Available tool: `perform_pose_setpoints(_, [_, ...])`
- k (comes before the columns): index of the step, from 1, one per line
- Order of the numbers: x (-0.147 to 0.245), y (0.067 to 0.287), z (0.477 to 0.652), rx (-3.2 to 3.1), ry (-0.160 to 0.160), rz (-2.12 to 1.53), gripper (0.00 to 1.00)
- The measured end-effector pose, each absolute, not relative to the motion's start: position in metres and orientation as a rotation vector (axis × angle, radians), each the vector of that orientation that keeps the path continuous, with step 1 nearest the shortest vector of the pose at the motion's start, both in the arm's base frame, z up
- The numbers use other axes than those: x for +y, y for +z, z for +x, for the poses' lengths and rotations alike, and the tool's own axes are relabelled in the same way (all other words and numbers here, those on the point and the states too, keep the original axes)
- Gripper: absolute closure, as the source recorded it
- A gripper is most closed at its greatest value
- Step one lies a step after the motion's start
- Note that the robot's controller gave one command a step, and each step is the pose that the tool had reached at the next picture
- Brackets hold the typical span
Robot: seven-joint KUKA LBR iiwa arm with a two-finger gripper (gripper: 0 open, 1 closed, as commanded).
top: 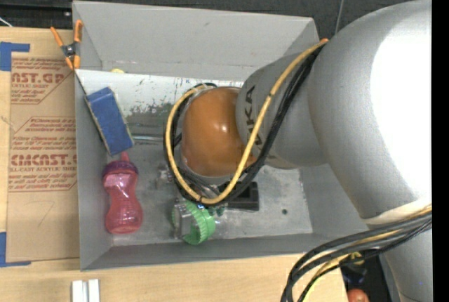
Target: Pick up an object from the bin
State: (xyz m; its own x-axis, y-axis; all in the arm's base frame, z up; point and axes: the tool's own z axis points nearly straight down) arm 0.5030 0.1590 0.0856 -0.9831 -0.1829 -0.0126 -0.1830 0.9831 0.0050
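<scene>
Directly beside the end effector (203, 197), whose opening cannot be told under the orange wrist cover (210, 132), lies one green-rimmed round item (195, 225) by the lower wall of the bin (196, 41), with one black flat piece (247, 201) adjoining, and one pink bottle (121, 197) and one blue block (109, 121) to the left.

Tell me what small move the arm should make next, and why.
Probably a short drop straight down. The arm's orange cover hangs over the bin, with the green-capped thing and a black piece at its lower edge; the pink bottle and blue block lie farther left.
</scene>
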Motion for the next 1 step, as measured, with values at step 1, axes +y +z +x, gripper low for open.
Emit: perform_pose_setpoints(1, [0.1269,0.0797,0.5311,3.08,0.009,-0.546,0.0])
